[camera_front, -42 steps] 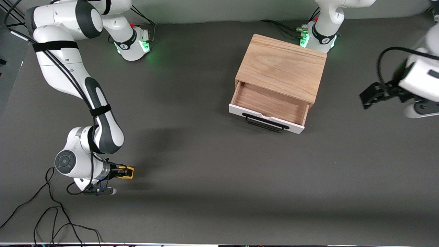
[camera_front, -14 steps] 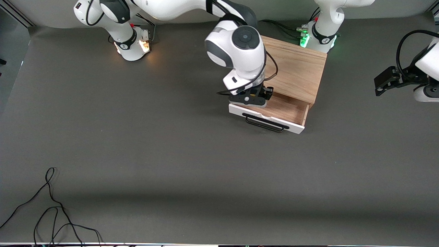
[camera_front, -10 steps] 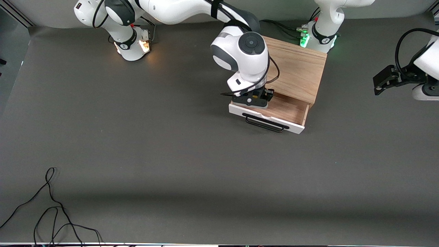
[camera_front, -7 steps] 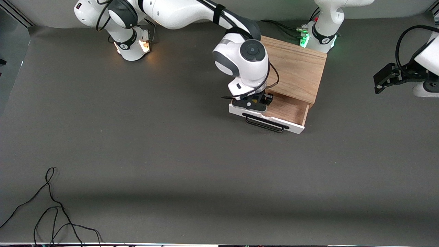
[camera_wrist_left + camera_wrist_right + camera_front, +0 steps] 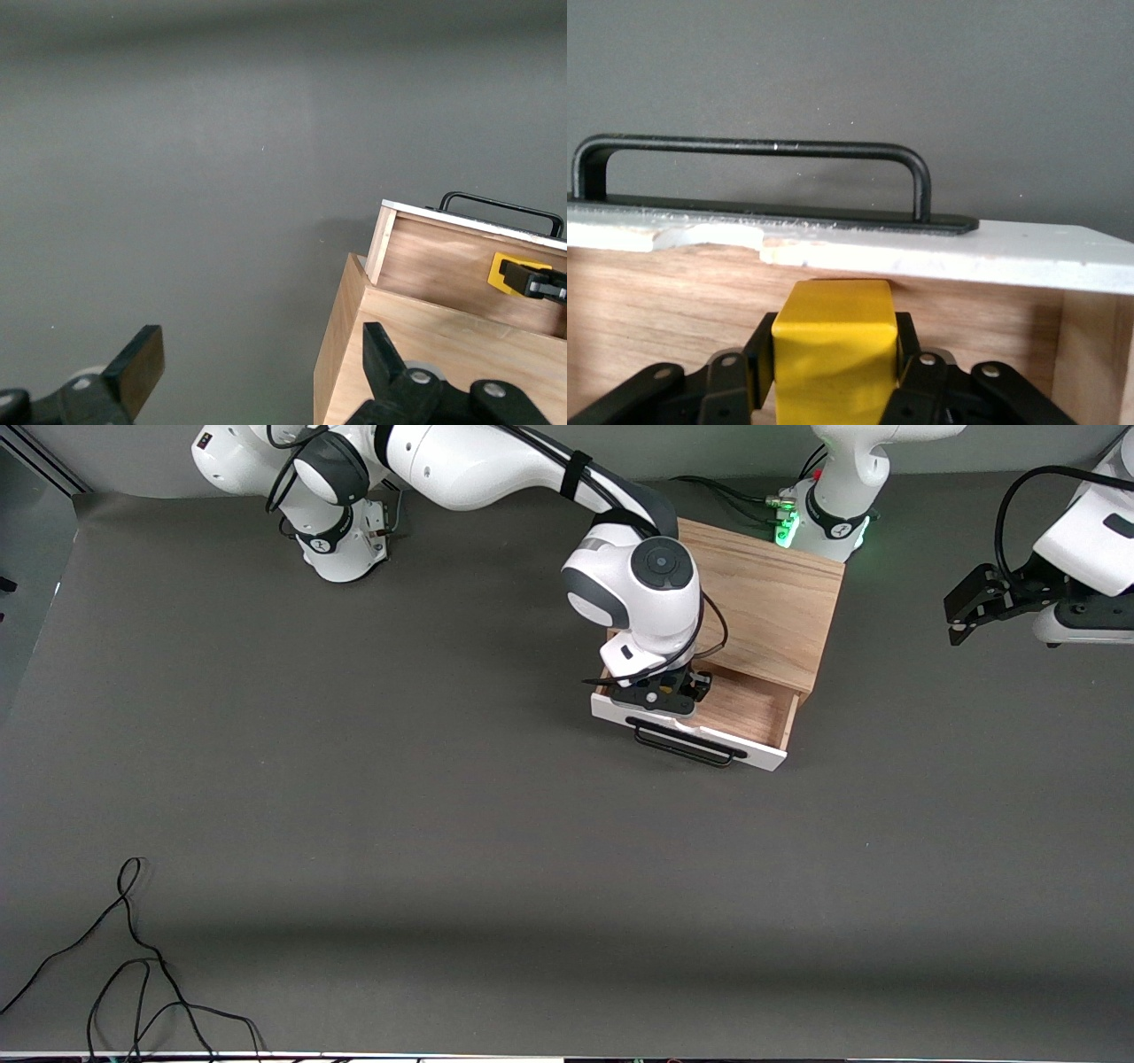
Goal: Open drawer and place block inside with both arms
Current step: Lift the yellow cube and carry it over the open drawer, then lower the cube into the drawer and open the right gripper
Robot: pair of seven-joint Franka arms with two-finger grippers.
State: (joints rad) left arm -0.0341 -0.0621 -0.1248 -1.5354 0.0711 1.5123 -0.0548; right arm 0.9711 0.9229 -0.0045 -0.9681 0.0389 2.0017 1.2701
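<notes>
The right gripper (image 5: pixel 660 691), black and two-fingered, has its jaws hidden under the wrist in the front view, down inside the pulled-out white-fronted drawer (image 5: pixel 753 713) with its light wood interior, at the end toward the right arm; the white jointed right arm reaches from its base across the table and bends steeply down over the light oak box (image 5: pixel 744 593) so the hand points almost straight into the tray. The left gripper (image 5: pixel 966 607) hangs in the air toward the left arm's end of the table, well apart from the box, where that arm waits. In the left wrist view the left gripper's (image 5: pixel 257 372) black fingers stand wide apart with nothing between them, and the small yellow cube block (image 5: pixel 507 272) shows low inside the drawer with dark fingertips against it. In the right wrist view the jaws sit on either side of the block (image 5: pixel 833 341), close against it, just inside the white front panel below the black wire handle (image 5: pixel 753 150); whether they press it or have begun to let go I cannot tell. The drawer is already open, so the step in hand looks like the placing itself; the next move calls for parting the fingers fully, then lifting straight up clear of the front panel and the box's overhanging top.
</notes>
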